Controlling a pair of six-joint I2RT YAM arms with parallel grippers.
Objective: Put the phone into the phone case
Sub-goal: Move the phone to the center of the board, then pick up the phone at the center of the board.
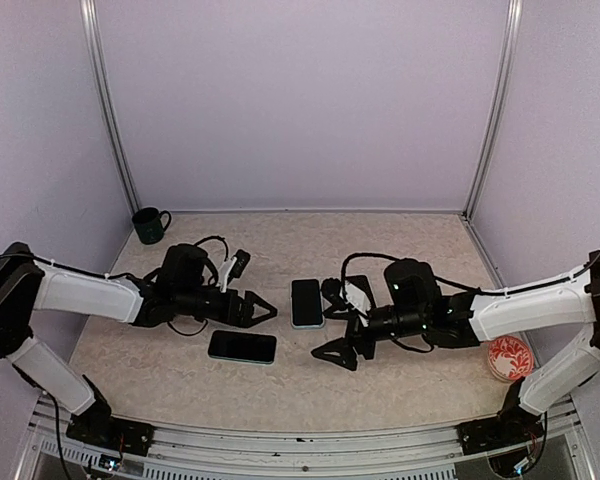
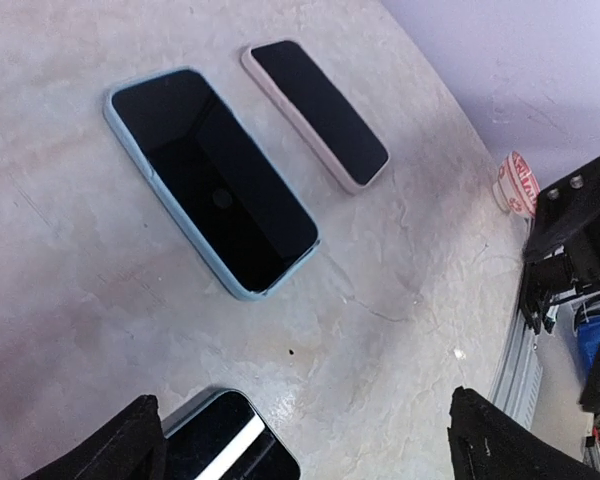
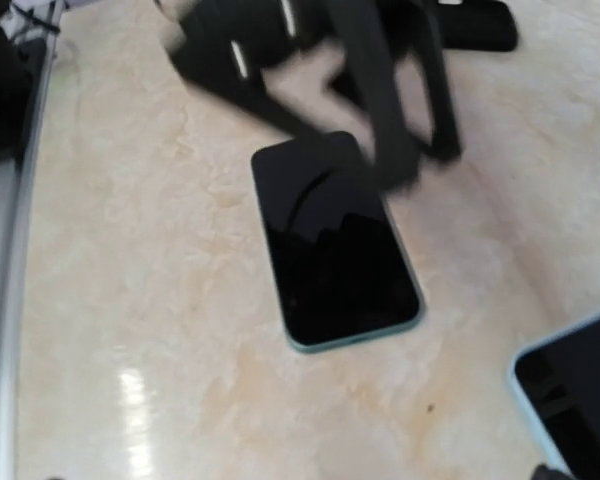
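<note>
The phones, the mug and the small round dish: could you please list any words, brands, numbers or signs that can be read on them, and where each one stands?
No text can be read in any view.
Phone in light blue case: dark blank screen, no marking.
Phone in pale pink case: dark blank screen, no marking.
Teal-edged phone: only reflections on the screen.
Dark green mug: no visible print.
Round dish: red and white pattern, too small and blurred to read.

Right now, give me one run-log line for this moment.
left hand: open, empty | right hand: open, empty | phone: lying flat, untouched | light-blue case: around the phone | step: phone already cased
</note>
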